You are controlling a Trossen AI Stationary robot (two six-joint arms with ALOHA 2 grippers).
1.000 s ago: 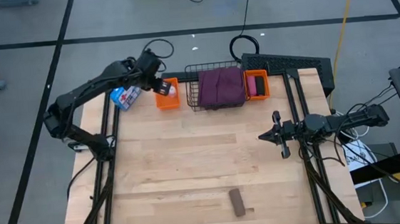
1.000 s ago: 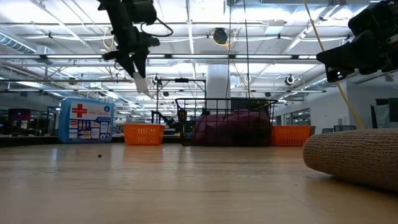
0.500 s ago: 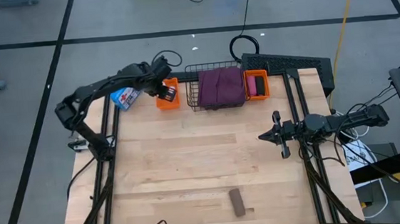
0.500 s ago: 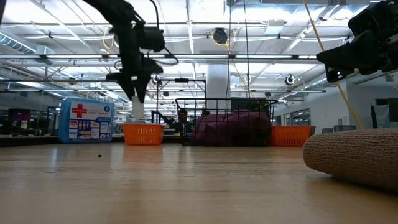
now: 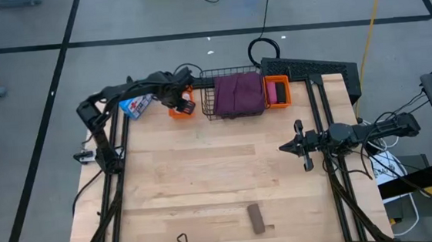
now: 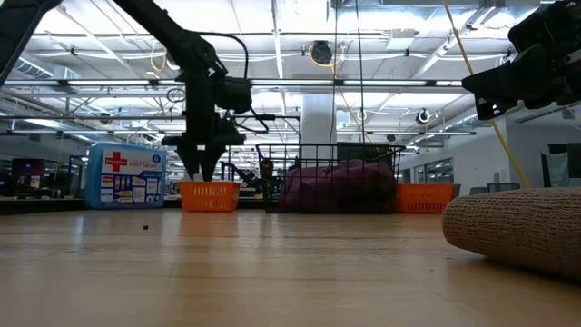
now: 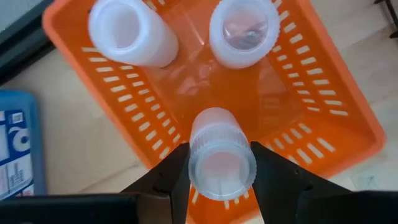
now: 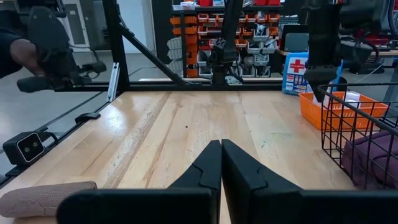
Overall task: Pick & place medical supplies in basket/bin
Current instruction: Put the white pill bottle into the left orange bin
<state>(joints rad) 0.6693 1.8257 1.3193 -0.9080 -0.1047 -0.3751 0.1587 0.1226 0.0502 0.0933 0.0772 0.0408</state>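
My left gripper (image 5: 182, 100) points down into the left orange bin (image 5: 180, 110) and is shut on a white vial (image 7: 219, 155). Two more white vials (image 7: 130, 31) (image 7: 244, 30) lie in that bin (image 7: 311, 93). In the low view the fingers (image 6: 201, 171) reach to the bin's rim (image 6: 209, 194), and its wall hides the vial. The black wire basket (image 5: 213, 98) holds the maroon cloth (image 5: 238, 92). The right orange bin (image 5: 282, 91) holds a pink roll (image 5: 271, 93). A brown roll (image 5: 257, 218) lies near the front edge. My right gripper (image 5: 299, 147) hovers shut at the right. My left gripper pinches the vial's upper part (image 7: 191, 163) between its two fingers, one on each side. The fingers come from above and point down along the vial. The vial stands upright inside the bin's walls; I cannot tell whether its lower end touches the bin's floor.
A blue-and-white pouch with a red cross (image 5: 135, 106) stands left of the left bin. Bare wooden tabletop (image 5: 220, 175) stretches between the bins and the brown roll (image 8: 43, 199). Black frame rails run along both table sides.
My left gripper has come down, and a little toward the table's right edge, from above the left orange bin into it. It has tipped to point more steeply down. The vial went down with it, from clear above the rim to behind the bin's wall.
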